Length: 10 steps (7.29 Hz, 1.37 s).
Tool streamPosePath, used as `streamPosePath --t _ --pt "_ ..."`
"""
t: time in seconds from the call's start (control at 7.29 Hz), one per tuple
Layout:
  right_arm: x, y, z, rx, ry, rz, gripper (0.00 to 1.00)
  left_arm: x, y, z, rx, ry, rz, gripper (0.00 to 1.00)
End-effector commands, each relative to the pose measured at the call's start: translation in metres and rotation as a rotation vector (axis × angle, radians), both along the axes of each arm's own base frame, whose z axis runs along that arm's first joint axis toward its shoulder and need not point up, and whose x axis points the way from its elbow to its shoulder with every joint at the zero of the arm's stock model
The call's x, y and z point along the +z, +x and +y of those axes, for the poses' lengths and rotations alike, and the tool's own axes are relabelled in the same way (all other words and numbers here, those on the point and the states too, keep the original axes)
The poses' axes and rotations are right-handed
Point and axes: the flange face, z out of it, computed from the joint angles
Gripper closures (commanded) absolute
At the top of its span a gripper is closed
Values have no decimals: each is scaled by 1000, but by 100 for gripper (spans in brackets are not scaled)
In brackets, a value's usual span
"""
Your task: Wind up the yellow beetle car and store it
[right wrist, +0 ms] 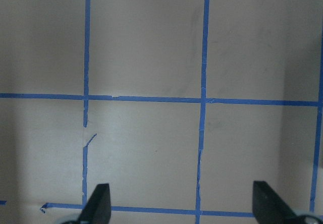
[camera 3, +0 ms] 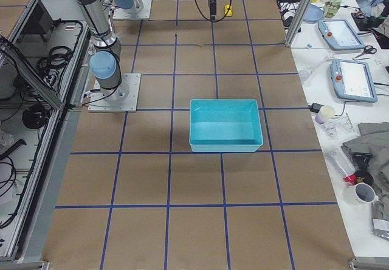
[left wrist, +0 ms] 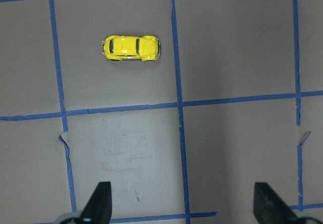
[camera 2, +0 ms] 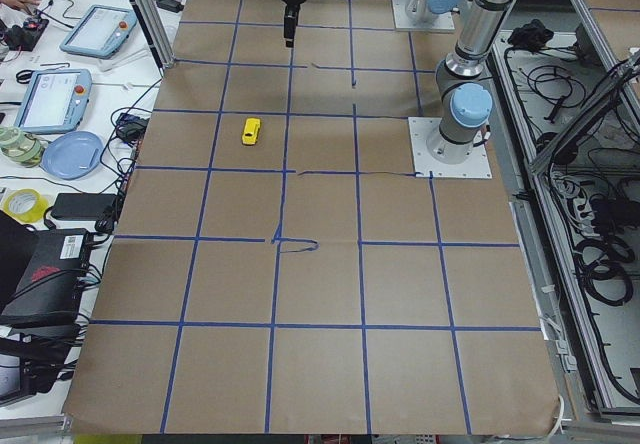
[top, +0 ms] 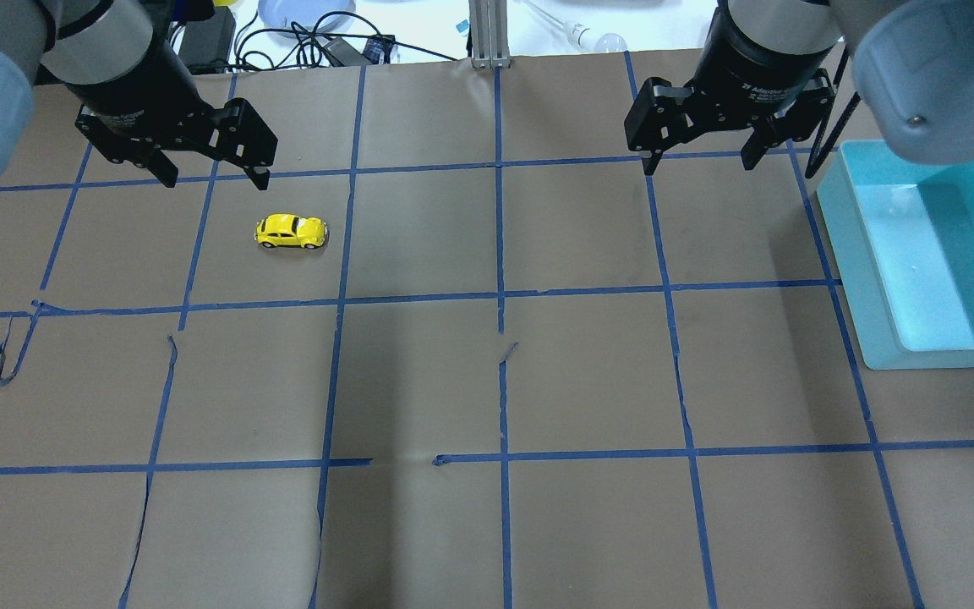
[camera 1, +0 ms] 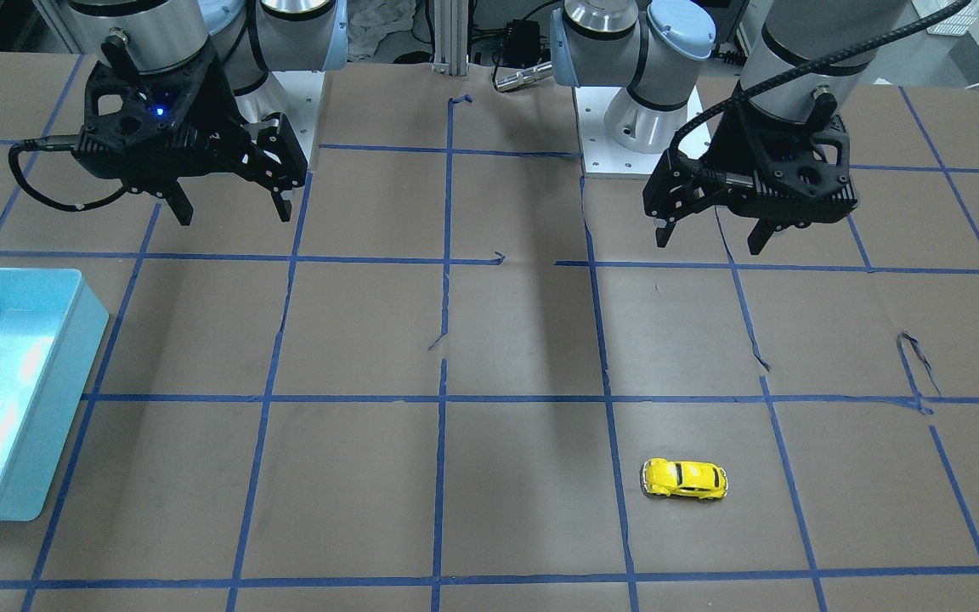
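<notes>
The yellow beetle car [top: 291,232] stands on its wheels on the brown paper table, inside one blue-taped square on my left side. It also shows in the front view as the car [camera 1: 684,479] and in the left wrist view as the car [left wrist: 131,48]. My left gripper [top: 216,183] hangs open and empty above the table, a little short of the car and apart from it. In the left wrist view its fingertips [left wrist: 99,204] frame bare paper. My right gripper [top: 697,167] hangs open and empty over the other half of the table, with only taped paper below it [right wrist: 182,206].
A light-blue open bin [top: 943,357] sits at the table's right end, beside the right gripper; it shows again as the bin [camera 1: 56,425] and the bin [camera 3: 223,146]. Blue tape lines grid the paper. Tablets, cables and cups lie on the operators' side bench.
</notes>
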Motion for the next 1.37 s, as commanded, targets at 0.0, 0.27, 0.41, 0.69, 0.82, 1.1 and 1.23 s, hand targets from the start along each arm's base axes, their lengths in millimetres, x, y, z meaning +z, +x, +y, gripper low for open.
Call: streamPosePath --t 0.0,0.27,0.41,0.69,0.82,1.1,1.23 --pt "-1 1 0 1 3 0 0 1 -1 0 0 -4 2 0" --pt "0 1 0 1 0 0 0 0 0 1 0 -1 -4 0" --pt "-1 0 0 0 1 0 0 -3 0 -1 0 5 -2 0" --pt "-1 0 0 0 1 0 0 -7 3 -5 6 14 1 0" --pt "-1 0 0 0 1 0 0 -16 0 -10 0 31 9 0" --pt "-1 0 0 0 3 0 0 -17 2 -14 3 16 10 0" --pt "-1 0 0 0 1 0 0 -19 2 -14 6 19 5 0"
